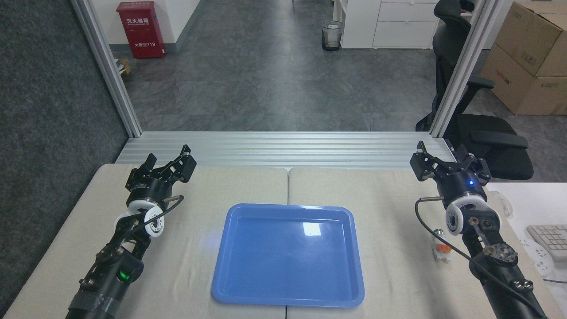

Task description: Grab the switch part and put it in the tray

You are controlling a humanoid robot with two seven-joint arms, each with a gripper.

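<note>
The glossy blue rectangular plastic tray (288,257) lies bare. Right of it stands the small white-and-orange switch part (440,246), beside the right arm. Both the left gripper (169,163) and right gripper (448,160) are raised, spread, holding nothing.

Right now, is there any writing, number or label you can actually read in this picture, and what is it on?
"119": on the red cabinet standing on the floor at the back left, after white characters too small to read.
Characters along the top of the same cabinet: too blurred to read.
Printing on the cardboard boxes at the right: too small to read.
Keys of the keyboard: unreadable.
</note>
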